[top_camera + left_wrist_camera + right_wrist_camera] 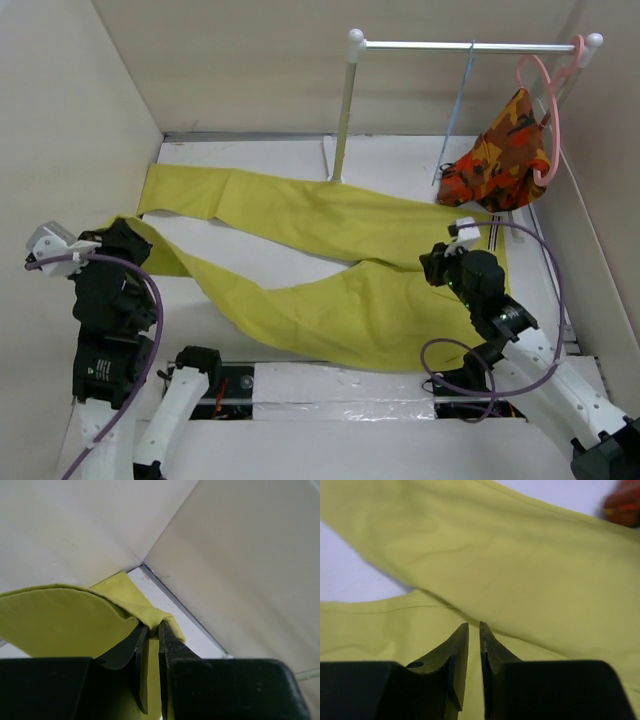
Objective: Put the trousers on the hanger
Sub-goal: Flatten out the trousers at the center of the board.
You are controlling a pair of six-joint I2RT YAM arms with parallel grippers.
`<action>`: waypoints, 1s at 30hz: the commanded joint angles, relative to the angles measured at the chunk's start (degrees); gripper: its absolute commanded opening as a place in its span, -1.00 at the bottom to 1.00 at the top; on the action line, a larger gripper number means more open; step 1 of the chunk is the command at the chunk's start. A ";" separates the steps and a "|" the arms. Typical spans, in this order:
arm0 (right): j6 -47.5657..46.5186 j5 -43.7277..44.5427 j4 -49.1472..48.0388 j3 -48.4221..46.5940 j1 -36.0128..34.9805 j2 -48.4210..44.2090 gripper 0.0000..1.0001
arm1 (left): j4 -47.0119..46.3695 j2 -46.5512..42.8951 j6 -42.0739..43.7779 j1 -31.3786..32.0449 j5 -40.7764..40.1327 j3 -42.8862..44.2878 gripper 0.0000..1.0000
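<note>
The mustard-yellow trousers [330, 300] lie spread across the white table, legs running left, with the striped waistband [497, 238] at the right. My left gripper [125, 238] is shut on the end of the near leg, and the cloth is pinched between its tips in the left wrist view [152, 625]. My right gripper [437, 262] hovers over the trousers [520, 555] near the waist. Its jaws [474, 625] are closed to a thin slit with nothing between them. The pale-blue wire hanger [455, 110] hangs from the rail at the back right.
A white rail [470, 45] on a post [343, 120] stands at the back. A pink hanger [548, 110] on it carries an orange-red camouflage garment [500, 155]. Beige walls close in the left, back and right; the left wall [75, 520] is close to my left gripper.
</note>
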State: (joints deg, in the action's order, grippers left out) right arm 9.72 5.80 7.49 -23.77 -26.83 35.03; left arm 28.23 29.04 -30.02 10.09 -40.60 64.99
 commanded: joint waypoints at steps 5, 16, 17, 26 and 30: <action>7.07 11.87 2.62 -0.21 12.13 3.46 0.56 | -8.27 -4.60 5.49 -0.24 11.05 -4.69 -1.00; 8.21 -5.10 -2.84 0.04 56.34 22.10 0.33 | -8.71 -10.57 6.47 2.46 23.11 -9.35 -1.00; 8.30 -5.36 -2.04 -0.22 59.32 22.97 0.33 | -9.41 -11.10 6.55 3.35 22.67 -10.57 -1.00; 3.12 -19.32 -0.39 -4.24 66.38 29.91 0.39 | -10.65 -15.76 8.40 11.79 17.94 -14.01 -1.00; 0.66 -27.05 -0.62 -4.54 67.69 36.07 0.33 | -12.14 -17.17 9.89 14.43 14.41 -15.42 -1.00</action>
State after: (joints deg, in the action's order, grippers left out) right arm 13.19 -12.45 7.03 -26.92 39.81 68.93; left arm 21.28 12.84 -22.06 23.53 -22.83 50.15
